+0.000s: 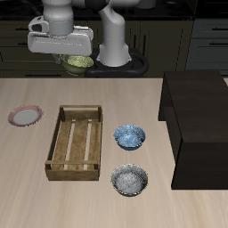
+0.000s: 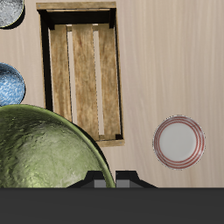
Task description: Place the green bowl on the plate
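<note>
The green bowl [image 1: 80, 63] hangs in my gripper [image 1: 71, 62], high above the back of the table; in the wrist view it is a large olive-green bowl [image 2: 39, 149] close to the camera, its inside toward the view. The gripper is shut on its rim; the fingers are mostly hidden. The plate [image 1: 25, 116], small with a pink-red rim and pale centre, lies flat on the table beside the wooden tray, nearer the table's front than the bowl; it also shows in the wrist view [image 2: 178, 143], apart from the bowl.
A wooden slatted tray [image 1: 77, 142] [image 2: 83, 70] lies mid-table. A blue patterned bowl [image 1: 130, 135] [image 2: 7, 86] and a grey-white speckled bowl [image 1: 130, 180] [image 2: 9, 12] sit beside it. A dark cabinet [image 1: 196, 125] stands at the right side.
</note>
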Robot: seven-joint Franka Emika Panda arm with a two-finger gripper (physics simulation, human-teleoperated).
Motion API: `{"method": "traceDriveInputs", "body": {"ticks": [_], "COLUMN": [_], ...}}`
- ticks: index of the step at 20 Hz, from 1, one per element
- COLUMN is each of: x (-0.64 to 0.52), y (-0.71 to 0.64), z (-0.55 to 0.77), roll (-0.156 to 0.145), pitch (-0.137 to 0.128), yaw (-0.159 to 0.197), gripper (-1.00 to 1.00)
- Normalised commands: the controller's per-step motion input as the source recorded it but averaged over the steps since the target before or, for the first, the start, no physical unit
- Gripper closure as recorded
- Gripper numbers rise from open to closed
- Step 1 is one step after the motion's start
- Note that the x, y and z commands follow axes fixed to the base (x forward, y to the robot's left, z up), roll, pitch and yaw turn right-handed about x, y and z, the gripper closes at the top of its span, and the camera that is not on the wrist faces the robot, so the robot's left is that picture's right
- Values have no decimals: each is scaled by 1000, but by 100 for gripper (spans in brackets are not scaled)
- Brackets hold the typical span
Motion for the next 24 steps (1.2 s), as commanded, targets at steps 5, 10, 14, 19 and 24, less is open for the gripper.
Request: {"method": "traceDriveInputs", "body": {"ticks": [5,10,14,19,24], "x": [-1,-96,-111,-180,-117], "y": [-511,-439,-325,-318,-464], "z": [-123,-114,-38,-10,-3], "roll": [-65,-40,-19,33,-1], "pitch": [32,5,-1,3,-16], "yaw": [-44,-30,24,31,-56], "gripper": [100,100,100,100,100]}}
